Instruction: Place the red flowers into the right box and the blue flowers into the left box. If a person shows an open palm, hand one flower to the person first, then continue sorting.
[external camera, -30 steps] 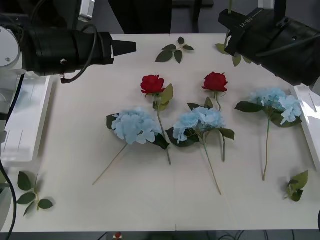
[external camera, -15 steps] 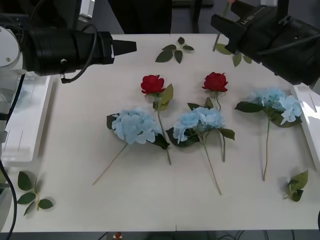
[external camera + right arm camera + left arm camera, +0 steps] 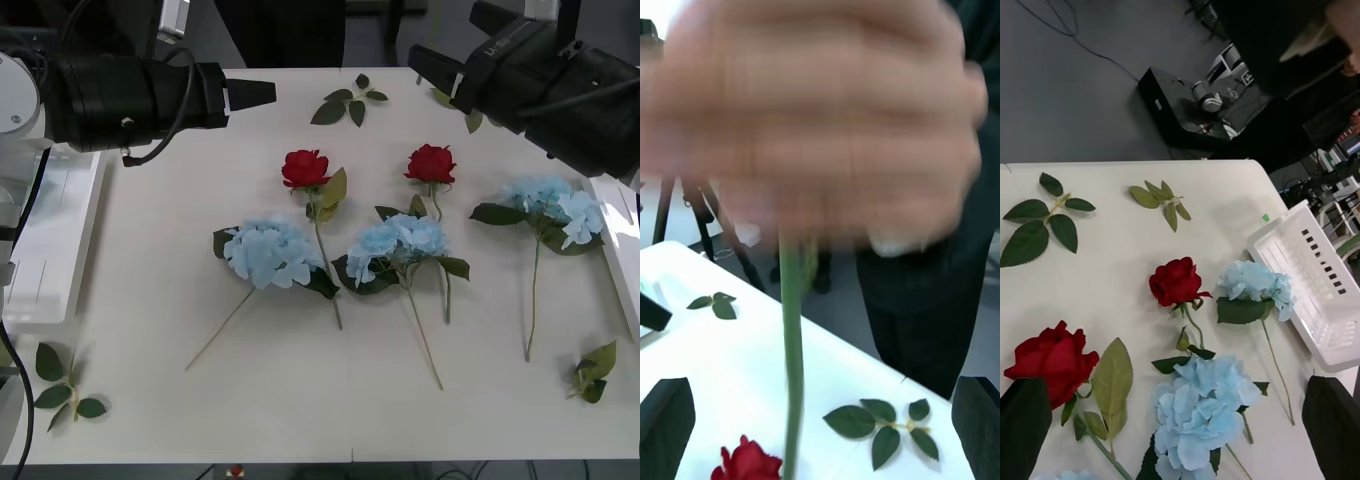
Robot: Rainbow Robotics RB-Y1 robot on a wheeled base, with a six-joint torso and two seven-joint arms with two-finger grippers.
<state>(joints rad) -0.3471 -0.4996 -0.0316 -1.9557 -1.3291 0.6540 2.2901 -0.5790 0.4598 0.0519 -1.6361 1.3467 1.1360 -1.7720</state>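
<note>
Front view: right gripper open beyond table's far edge.

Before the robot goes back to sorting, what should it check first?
1. The person's hand grips the stem: ok.
2. The right tool is open, fingers wide of the stem: ok.
3. The stem's lower end is free of the tool: cannot tell, it runs out of the picture.
4. The left tool is open above the table: ok.
5. All flowers boxed: not ok. Red flowers and blue flowers lie on the table.
</note>
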